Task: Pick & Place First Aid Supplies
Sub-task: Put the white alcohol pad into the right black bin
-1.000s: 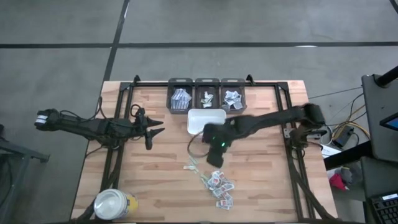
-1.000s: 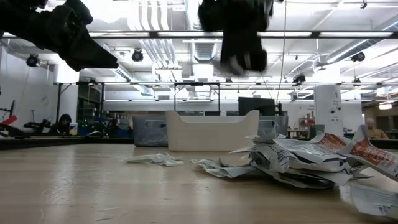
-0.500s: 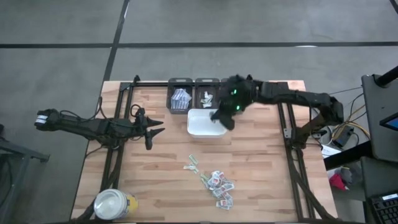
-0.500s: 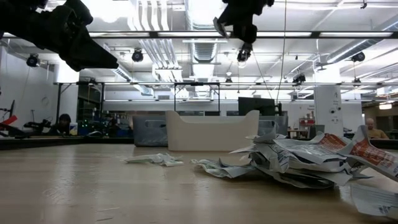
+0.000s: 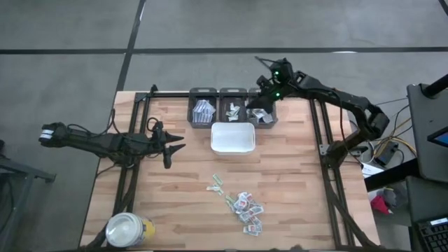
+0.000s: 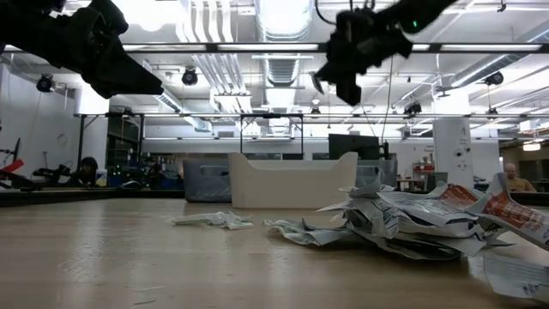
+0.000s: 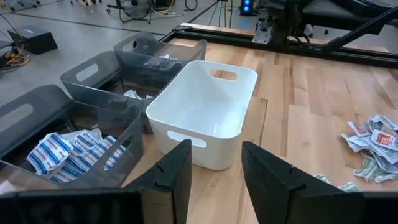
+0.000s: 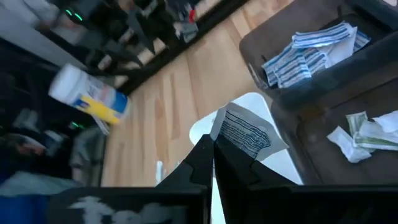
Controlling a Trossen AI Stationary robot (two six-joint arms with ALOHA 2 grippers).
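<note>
Three bins (image 5: 232, 106) sit side by side along the table's (image 5: 294, 203) far edge, each with packets in it. The tray (image 5: 232, 138) stands just in front of the middle bin. Well nearer the front edge, loose packets (image 5: 243, 206) lie scattered on the wood. The jar (image 5: 129, 230) lies at the front left corner. The left gripper (image 5: 175, 147) hangs over the table's left side; the right gripper (image 5: 260, 106) hangs above the rightmost bin with a packet (image 8: 244, 134) pinched between its fingers.
</note>
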